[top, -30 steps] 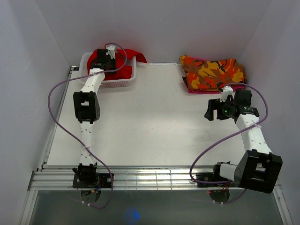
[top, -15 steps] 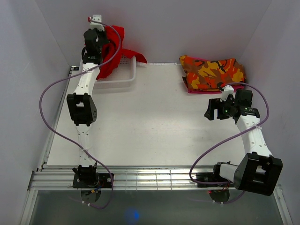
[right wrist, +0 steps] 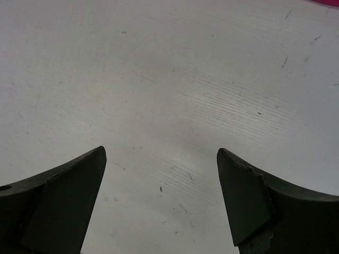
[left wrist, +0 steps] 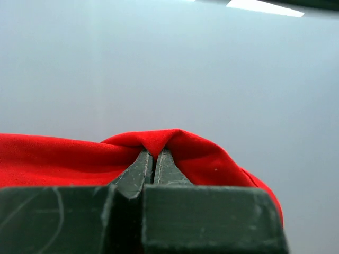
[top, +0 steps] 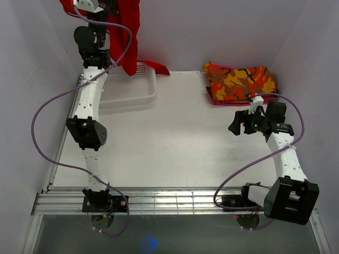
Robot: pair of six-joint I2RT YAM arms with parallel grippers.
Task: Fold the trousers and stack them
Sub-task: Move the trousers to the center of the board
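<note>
The bright red trousers [top: 128, 32] hang from my left gripper [top: 106, 6], which is raised high at the back left, above the white basket [top: 132, 92]. Their lower end still trails over the basket's far rim. In the left wrist view the jaws are shut on a pinch of the red trousers [left wrist: 175, 145], with the left gripper [left wrist: 153, 154] pointing at the back wall. My right gripper [top: 237, 124] is open and empty over bare table at the right; its view [right wrist: 161, 153] shows only the white tabletop between its fingers.
A folded orange-red-yellow camouflage garment [top: 238, 82] lies at the back right on a pink one. The white walls stand close at left, back and right. A purple cable loops off each arm.
My left gripper has risen from the basket to the top of the view, pulling the red trousers up out of it. The right arm has barely moved.
</note>
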